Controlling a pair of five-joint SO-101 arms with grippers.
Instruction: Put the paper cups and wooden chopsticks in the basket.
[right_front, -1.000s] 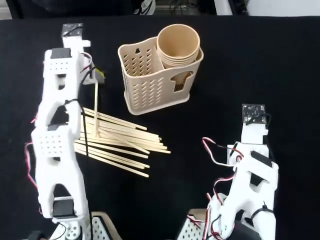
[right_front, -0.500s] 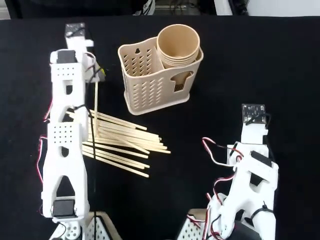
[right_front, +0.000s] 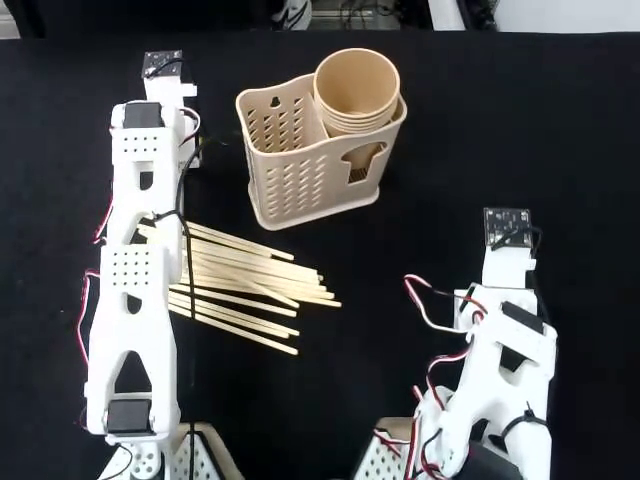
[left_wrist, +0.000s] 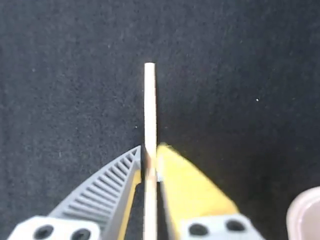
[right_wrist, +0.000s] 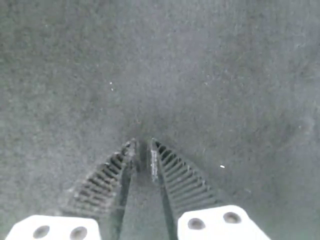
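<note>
We clamp the left gripper (left_wrist: 150, 155) on one chopstick (left_wrist: 149, 100) beside the basket (right_front: 280, 190), ready to drop it in. The cups (right_front: 357, 80) sit nested inside the basket and the loose chopsticks (right_front: 250, 280) lie near it. The right gripper (right_wrist: 142, 152), fingers together on nothing, waits well apart from the basket.

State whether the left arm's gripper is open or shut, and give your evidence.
Shut. In the left wrist view, the left gripper pinches a single wooden chopstick from both sides, leaving no gap.

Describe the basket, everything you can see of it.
The basket looks like cream plastic, its walls pierced with rows of slots and one handle cut-out. It stands upright on the black table and is split into two compartments: one holds a stack of paper cups, the other looks empty. Nothing else touches it.
</note>
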